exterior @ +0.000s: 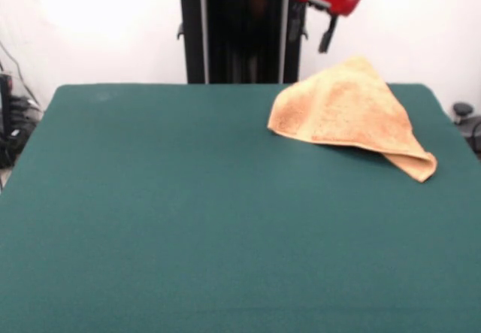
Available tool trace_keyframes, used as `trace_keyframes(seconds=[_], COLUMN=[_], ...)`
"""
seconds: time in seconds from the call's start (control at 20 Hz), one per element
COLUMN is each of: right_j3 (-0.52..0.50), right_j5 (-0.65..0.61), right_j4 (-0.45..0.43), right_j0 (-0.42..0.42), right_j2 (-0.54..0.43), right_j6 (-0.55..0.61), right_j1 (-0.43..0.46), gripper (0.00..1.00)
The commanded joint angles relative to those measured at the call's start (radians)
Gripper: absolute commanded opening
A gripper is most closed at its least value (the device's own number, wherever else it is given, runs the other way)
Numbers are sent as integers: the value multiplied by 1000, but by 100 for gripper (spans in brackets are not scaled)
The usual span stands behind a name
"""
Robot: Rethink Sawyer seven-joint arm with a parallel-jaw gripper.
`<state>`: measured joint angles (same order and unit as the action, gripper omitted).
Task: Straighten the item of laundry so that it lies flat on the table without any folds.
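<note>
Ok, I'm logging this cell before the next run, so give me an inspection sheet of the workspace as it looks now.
Surface: green table, cloth cover smooth.
Job's things: orange towel at the far right part of the table, folded over into a rough triangle, not flat; a lower layer pokes out at its near right corner.
Clutter: nothing seen.
Grippers: gripper hangs above the table's far edge, just left of the towel's peak, apart from it; open or shut cannot be told.
Cables: dark cables off the left edge.
Surroundings: black pedestal, white wall.

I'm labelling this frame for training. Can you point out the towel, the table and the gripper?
towel (346, 107): front view, middle of its folded top layer.
table (188, 213): front view, bare green cloth.
gripper (326, 40): front view, dark tip.
</note>
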<state>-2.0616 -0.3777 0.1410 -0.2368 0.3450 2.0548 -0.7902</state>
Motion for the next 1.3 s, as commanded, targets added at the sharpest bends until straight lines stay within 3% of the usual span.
trace_keyframes(seconds=[0.05, 0.4, 1.05, 1.3], right_j3=[1, 2, 52, 75], right_j5=[172, 324, 473, 535], right_j4=[-50, -55, -71, -45], right_j0=[20, -2, 24, -4], right_j2=[-164, -156, -175, -170], right_j6=[91, 139, 142, 164], right_j1=[165, 259, 388, 443], gripper=[100, 100, 100, 100])
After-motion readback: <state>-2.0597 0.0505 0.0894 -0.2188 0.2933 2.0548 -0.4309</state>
